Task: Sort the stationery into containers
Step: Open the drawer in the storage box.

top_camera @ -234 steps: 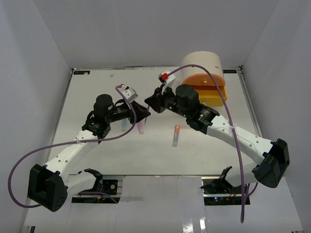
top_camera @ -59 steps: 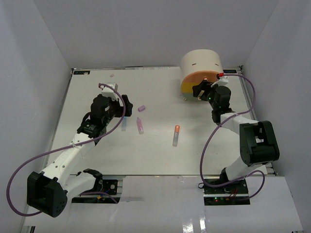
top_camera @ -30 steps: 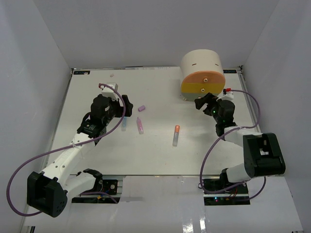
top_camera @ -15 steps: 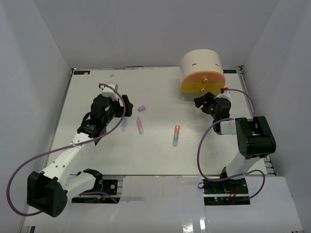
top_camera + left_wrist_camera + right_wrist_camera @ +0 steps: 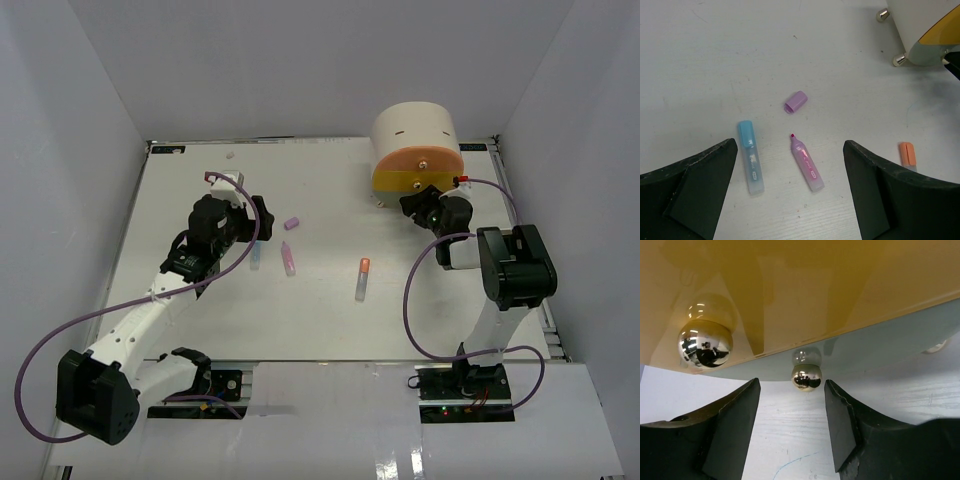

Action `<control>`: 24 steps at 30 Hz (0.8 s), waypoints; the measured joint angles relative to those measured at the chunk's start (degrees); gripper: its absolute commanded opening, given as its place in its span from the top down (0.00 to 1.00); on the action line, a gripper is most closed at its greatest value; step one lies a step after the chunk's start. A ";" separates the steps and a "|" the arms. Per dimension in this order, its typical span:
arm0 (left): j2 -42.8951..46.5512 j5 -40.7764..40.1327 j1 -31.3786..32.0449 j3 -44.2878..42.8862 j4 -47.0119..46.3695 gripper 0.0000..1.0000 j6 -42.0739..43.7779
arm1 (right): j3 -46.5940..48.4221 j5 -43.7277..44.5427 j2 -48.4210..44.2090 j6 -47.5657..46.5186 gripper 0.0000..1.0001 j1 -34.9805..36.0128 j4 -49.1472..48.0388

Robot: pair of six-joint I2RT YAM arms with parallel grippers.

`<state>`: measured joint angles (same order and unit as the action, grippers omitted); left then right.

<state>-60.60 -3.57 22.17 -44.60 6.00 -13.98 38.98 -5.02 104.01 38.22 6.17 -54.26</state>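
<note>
Chrome knob of grey-green drawer framed by parted right claw, untouched (hidden from overhead); left claw wide.

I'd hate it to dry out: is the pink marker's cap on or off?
Off. The pastel pink plastic marker shows a bare red tip, and a small purple cap lies apart from it.

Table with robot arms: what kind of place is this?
Probably a robot lab booth: white walls box in the table, left arm and right arm sit bolted at its edge, pink marker and drawer organiser laid out.
</note>
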 measured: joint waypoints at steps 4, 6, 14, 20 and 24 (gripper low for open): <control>0.00 0.00 0.00 0.00 -0.02 0.02 0.00 | 0.48 -0.39 0.94 0.35 0.45 -0.15 -0.83; 0.00 0.00 0.02 0.00 -0.02 0.02 0.00 | 0.74 -0.55 1.38 0.42 0.51 -0.17 -1.18; 0.00 0.04 0.00 0.00 -0.02 0.02 0.00 | 0.79 -0.76 2.47 0.48 0.75 -0.50 -1.42; -0.02 0.09 0.00 0.00 -0.02 0.02 0.00 | 0.44 -0.76 2.47 0.70 0.92 -0.52 -1.95; -0.02 0.17 0.00 0.00 -0.02 0.02 0.00 | -1.25 -0.76 2.32 1.22 0.92 -0.52 -4.02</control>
<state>-60.62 -3.40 22.17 -44.60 5.98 -13.98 37.74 -5.78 106.32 39.44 5.65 -58.28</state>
